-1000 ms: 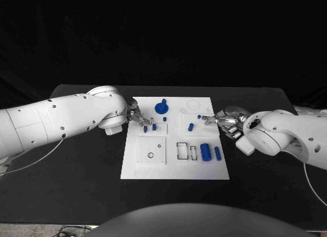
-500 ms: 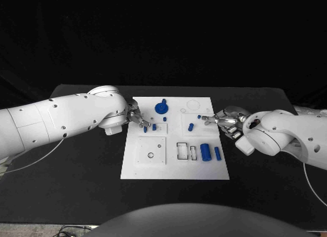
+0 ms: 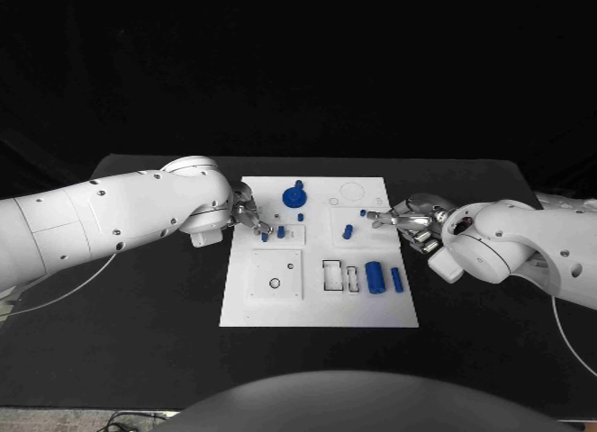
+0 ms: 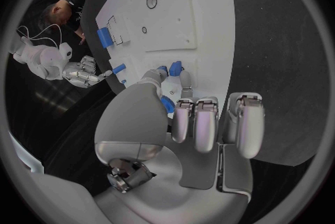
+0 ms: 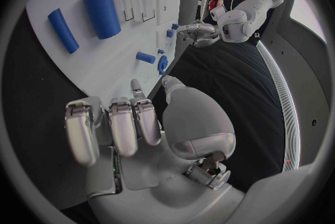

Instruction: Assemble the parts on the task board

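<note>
Both hands hover at the middle of the task board (image 3: 318,306), one at each long edge. On the near half of the white plate lie a thick blue cylinder (image 3: 375,277) and a thinner blue rod (image 3: 397,280) side by side, next to two outlined rectangular slots (image 3: 333,276); a square inset with a small ring (image 3: 274,283) sits on the near left.

Further back, the left hand (image 3: 250,217) reaches in over the left edge, thumb and fingers drawn together but empty — the wrist view shows the small blue pegs standing on the board beyond the fingertips. Two short blue pegs (image 3: 281,231) stand below those fingertips. Across the board, the right hand (image 3: 409,219) has its fingers curled in at the right edge, a fingertip close to a small blue piece (image 3: 365,213) — whether it pinches anything, I cannot tell. Another blue peg (image 3: 348,231) lies nearby.

Farthest back stands a blue knobbed disc (image 3: 295,196), beside a circular recess (image 3: 354,191).
</note>
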Robot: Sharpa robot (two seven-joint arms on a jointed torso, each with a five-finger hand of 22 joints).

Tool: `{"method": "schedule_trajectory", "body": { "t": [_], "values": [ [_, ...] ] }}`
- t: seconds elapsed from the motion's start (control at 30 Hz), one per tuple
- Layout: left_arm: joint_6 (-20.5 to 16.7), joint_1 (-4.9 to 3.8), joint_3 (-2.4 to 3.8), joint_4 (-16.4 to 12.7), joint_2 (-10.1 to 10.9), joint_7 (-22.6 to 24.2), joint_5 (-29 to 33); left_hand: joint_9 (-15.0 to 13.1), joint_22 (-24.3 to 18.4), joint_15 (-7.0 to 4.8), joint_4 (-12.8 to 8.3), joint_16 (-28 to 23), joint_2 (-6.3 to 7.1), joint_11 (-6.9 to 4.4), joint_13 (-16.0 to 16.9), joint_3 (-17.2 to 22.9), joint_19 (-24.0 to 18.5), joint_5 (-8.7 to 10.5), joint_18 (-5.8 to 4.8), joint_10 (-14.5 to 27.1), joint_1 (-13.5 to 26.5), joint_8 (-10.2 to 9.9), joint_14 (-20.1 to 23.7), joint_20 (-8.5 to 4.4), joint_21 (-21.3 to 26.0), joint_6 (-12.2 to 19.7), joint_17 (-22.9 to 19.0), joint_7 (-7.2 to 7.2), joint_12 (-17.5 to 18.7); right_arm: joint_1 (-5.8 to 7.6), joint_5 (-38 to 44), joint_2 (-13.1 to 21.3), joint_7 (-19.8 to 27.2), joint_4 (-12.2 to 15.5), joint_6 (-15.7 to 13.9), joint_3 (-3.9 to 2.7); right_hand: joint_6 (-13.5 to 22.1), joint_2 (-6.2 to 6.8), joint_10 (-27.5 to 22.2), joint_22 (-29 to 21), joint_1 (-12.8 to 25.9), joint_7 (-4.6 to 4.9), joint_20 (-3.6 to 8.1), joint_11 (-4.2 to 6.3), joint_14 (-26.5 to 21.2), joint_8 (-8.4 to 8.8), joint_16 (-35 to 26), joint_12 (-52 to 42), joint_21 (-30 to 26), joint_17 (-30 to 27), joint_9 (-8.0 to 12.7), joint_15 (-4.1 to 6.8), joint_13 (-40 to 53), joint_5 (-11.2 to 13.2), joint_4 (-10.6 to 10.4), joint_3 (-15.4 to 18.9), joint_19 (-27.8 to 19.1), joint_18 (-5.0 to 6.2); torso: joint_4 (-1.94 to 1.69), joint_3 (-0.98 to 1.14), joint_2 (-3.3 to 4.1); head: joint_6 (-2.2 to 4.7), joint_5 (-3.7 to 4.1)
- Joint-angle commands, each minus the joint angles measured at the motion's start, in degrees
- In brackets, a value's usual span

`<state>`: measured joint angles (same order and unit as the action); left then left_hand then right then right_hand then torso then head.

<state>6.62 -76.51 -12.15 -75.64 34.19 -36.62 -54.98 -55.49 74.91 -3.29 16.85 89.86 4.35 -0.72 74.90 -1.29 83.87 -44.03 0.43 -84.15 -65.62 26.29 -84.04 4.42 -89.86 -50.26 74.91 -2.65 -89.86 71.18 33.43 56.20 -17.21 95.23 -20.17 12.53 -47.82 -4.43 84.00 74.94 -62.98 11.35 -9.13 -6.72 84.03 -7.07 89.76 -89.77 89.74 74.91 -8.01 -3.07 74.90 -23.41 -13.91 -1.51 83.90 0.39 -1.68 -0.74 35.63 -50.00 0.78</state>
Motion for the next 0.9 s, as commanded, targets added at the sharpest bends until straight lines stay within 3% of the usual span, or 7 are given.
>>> {"method": "schedule_trajectory", "body": {
  "t": [0.03,0.7,0.8,0.9],
  "values": [
    [1.5,-0.03,0.0,0.1,-0.2,-0.2,0.5,0.1,15.1,-0.03,-0.1,0.1,-0.21,-0.32,15.1,0.6,6.1,0.32,-0.43,-5.8,-0.8,-0.1,-6.0,-0.16,-0.1,0.2,15.1,0.28,-0.1,-0.07,0.5,-0.1,0.1,0.0,0.4,0.01,0.4,-0.04,6.0,15.1,-0.7,0.01,-0.36,-0.39,6.0,-0.07,0.2,-0.2,0.3,15.1,-0.1,-0.24,15.1,-0.3,-0.1,0.3,6.1,-0.39,0.01,-0.01,0.04,0.0,-0.04],
    [2.4,-0.02,-0.01,0.5,-0.9,-0.1,1.1,0.0,15.1,-0.15,-0.1,0.1,-1.33,-0.42,15.1,2.6,6.1,0.44,-0.43,-5.8,-3.4,0.2,-6.0,-0.23,-0.1,0.3,15.1,0.39,-0.1,-0.09,0.5,0.0,0.1,0.1,0.3,0.01,0.4,-0.04,6.0,15.1,-0.7,0.01,-0.36,-0.39,6.0,-0.07,0.2,-0.2,0.3,15.1,-0.1,-0.24,15.1,-0.3,-0.1,0.3,6.1,-0.39,0.04,-0.02,0.11,0.0,0.1],
    [2.5,-0.02,-0.01,0.5,-1.0,-0.1,1.1,-0.1,15.1,-0.21,-0.2,0.1,-1.49,-0.47,15.1,3.3,6.1,-0.03,-0.43,-5.8,-4.5,0.3,-6.0,-0.26,-0.1,0.3,15.1,0.45,-0.1,-0.09,0.5,0.0,0.1,0.1,0.3,0.01,0.4,-0.04,6.0,15.1,-0.7,0.01,-0.36,-0.39,6.0,-0.07,0.2,-0.2,0.3,15.1,-0.1,-0.24,15.1,-0.3,-0.1,0.3,6.1,-0.39,-0.01,0.0,0.06,0.0,0.13],
    [2.6,-0.02,-0.01,0.5,-1.0,-0.1,1.1,-0.2,15.1,-0.3,-0.2,0.1,-1.48,-0.56,15.1,4.5,6.1,-2.08,-0.43,-5.8,-6.2,0.5,-6.0,-0.32,-0.1,0.3,15.1,0.54,-0.1,-0.09,0.5,0.0,0.1,0.1,0.3,0.01,0.4,-0.04,6.0,15.1,-0.7,0.01,-0.36,-0.39,6.0,-0.07,0.2,-0.2,0.3,15.1,-0.1,-0.24,15.1,-0.3,-0.1,0.3,6.1,-0.39,-0.02,0.01,0.06,0.0,0.13]
  ]
}}
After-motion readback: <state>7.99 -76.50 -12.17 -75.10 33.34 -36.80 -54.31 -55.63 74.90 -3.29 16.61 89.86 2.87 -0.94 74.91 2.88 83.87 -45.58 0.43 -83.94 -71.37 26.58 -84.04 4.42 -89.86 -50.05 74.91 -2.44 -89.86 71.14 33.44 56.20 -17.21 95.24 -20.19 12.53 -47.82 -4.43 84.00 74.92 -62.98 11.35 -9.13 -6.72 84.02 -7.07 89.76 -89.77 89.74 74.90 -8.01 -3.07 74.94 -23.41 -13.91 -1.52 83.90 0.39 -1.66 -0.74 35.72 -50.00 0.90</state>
